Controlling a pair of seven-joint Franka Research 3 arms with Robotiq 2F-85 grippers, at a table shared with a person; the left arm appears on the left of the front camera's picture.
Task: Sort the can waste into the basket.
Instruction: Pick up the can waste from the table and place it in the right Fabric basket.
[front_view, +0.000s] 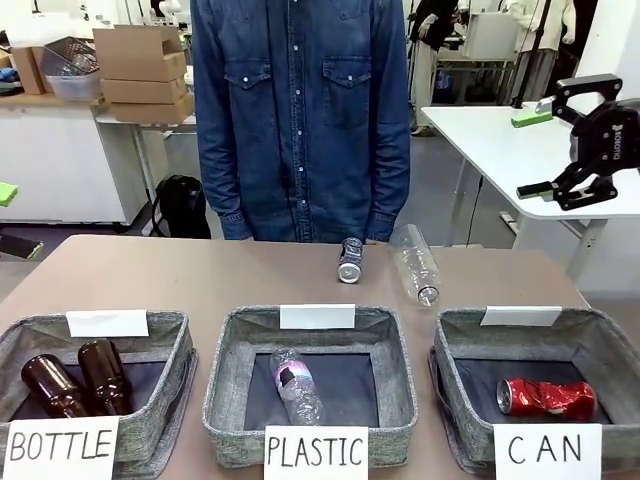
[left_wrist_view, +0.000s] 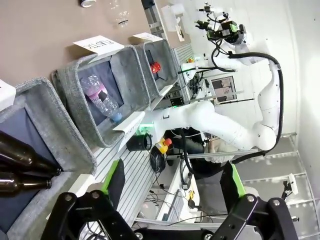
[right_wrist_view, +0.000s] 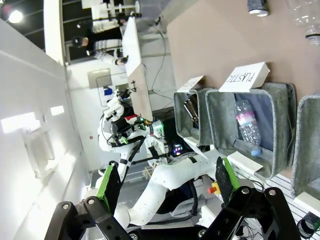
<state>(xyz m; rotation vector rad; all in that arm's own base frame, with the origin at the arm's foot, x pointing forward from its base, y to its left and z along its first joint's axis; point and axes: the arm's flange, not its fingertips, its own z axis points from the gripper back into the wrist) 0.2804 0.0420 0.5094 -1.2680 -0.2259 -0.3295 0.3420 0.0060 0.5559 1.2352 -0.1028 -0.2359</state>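
Front view: 1 of the 2 cans is sorted. The red can (front_view: 545, 397) lies on its side inside the CAN basket (front_view: 600, 335). The Pepsi can (front_view: 351, 260) is left to do. It lies on the table (front_view: 180, 275) near the far edge, just in front of the person (front_view: 300, 120), with a clear bottle (front_view: 417, 263) just beside it. The right gripper (front_view: 533, 152) hangs high at the right, jaws spread and empty, well apart from the can. Bare table lies between the can and the 3 baskets, so there looks to be room to come down from above. The bottle at one side and the far edge behind look like the tight spots.

Left wrist view: the left gripper (left_wrist_view: 172, 182) is spread wide with nothing between its pads. It is held off the table's near side and looks along the basket row. The red can shows in the farthest basket.

Right wrist view: the right gripper's fingers stand wide apart and hold nothing. The Pepsi can sits at the top edge, far off on bare table, with the bottle close by. The PLASTIC basket (right_wrist_view: 220, 115) lies nearer the gripper.
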